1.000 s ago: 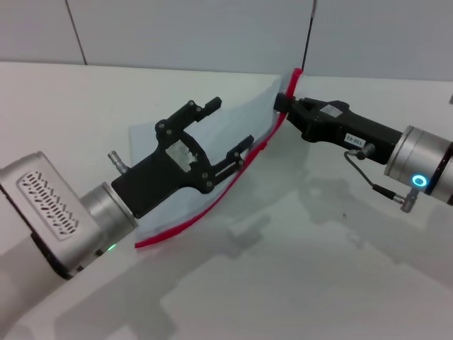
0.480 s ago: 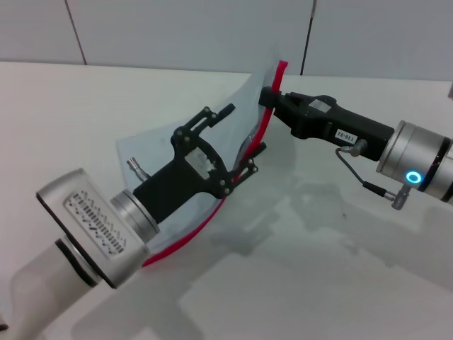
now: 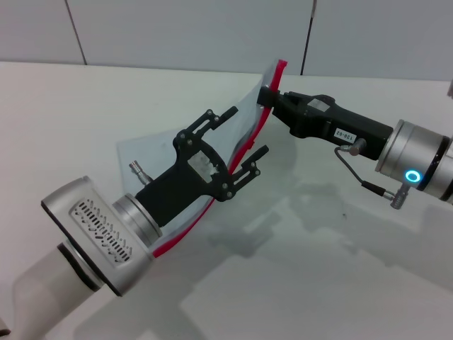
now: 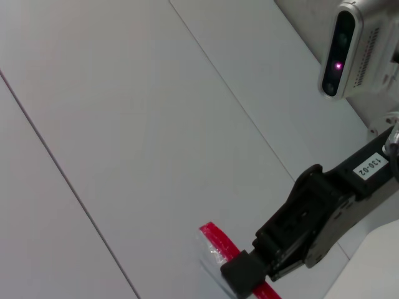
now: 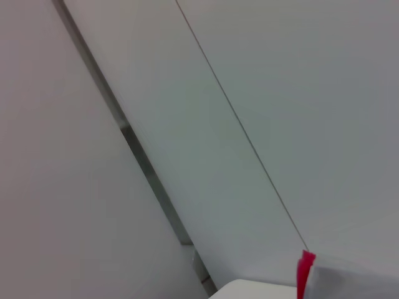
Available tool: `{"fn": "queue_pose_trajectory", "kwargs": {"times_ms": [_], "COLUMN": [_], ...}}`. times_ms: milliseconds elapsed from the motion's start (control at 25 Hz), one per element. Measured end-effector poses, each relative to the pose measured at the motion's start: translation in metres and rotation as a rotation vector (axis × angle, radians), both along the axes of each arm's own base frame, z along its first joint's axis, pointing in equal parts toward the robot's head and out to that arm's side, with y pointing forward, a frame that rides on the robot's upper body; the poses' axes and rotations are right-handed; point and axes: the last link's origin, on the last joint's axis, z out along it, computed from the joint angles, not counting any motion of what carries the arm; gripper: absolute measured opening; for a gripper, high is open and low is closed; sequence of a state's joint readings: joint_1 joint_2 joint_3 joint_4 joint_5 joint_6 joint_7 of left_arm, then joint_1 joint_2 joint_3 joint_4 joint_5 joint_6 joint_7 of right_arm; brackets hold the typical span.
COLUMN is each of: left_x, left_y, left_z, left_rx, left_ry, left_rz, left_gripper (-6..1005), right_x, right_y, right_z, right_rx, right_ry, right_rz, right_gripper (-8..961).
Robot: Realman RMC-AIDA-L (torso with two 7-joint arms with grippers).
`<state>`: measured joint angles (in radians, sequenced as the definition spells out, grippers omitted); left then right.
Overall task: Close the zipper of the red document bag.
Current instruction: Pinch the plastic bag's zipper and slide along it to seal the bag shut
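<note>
The red document bag (image 3: pixel 152 154) is a translucent pouch lifted off the white table and bowed upward. Its zipper (image 3: pixel 216 202) is a red strip curving from the table up to the raised corner. My right gripper (image 3: pixel 267 95) is shut on that upper end of the zipper. In the left wrist view the same black right gripper (image 4: pixel 246 274) pinches the red zipper (image 4: pixel 215 240). My left gripper (image 3: pixel 248 129) is open, its two fingers standing on either side of the zipper's middle stretch. The right wrist view shows only the zipper tip (image 5: pixel 304 274).
The white table (image 3: pixel 318 283) stretches in front and to the right of the bag. A grey panelled wall (image 3: pixel 177 28) stands behind. The right wrist camera unit (image 4: pixel 349 43) shows in the left wrist view.
My right gripper has raised the bag's corner up and to the left, standing the bag into a curve. My left gripper has come down a little and shifted slightly right along the zipper.
</note>
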<state>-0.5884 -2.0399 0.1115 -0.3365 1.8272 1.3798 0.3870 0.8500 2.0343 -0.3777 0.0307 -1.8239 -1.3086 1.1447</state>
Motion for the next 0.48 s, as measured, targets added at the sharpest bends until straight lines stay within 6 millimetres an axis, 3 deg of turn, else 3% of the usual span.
{"fn": "queue_pose_trajectory", "kwargs": {"times_ms": [480], "left_x": [-0.0006], "left_y": [0.0038], "left_z": [-0.0016], "left_rx": [-0.003], "left_ry": [0.016], "left_rz": [0.014], "left_gripper": [678], "right_x": [-0.0049], "right_y": [-0.0008], "right_z": [-0.0025], "right_rx": [-0.016], "right_ry": [0.004], "right_rz": [0.013], "right_gripper": [15]}}
